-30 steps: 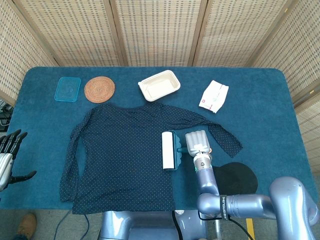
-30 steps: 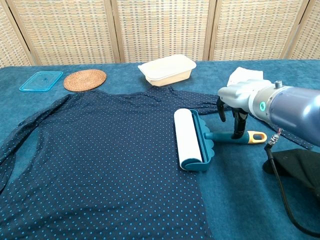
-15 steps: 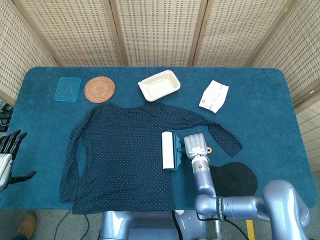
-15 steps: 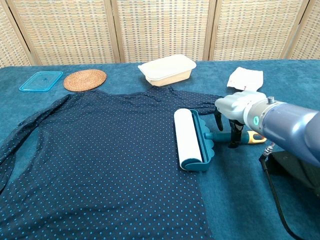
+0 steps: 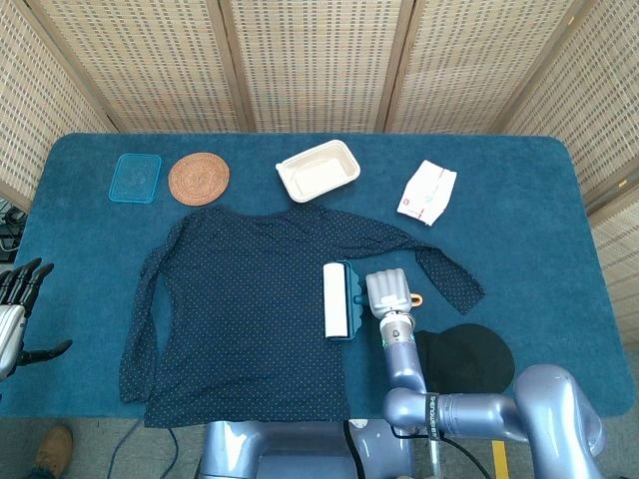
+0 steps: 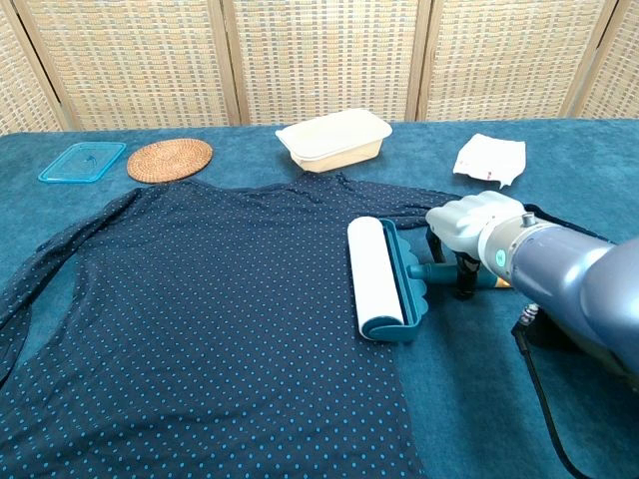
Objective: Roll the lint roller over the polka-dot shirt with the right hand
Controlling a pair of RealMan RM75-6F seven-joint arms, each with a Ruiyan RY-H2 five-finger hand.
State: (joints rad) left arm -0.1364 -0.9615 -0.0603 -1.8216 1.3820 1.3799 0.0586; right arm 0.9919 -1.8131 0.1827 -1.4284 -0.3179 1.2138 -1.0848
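- I'm working the grasp step: my right hand (image 6: pixel 471 225) is sitting over the roller's (image 6: pixel 384 277) handle, fingers pointing down around it
- I can't tell whether they're actually gripping yet
- The roller is lying on the shirt's (image 5: pixel 245 309) right edge, handle sticking off toward the dark pad (image 5: pixel 467 359)
- My left hand (image 5: pixel 20 309) is idling well left of the shirt, fingers spread, holding nothing
- Next I'm needing a firm close on the handle, then a push leftward across the shirt
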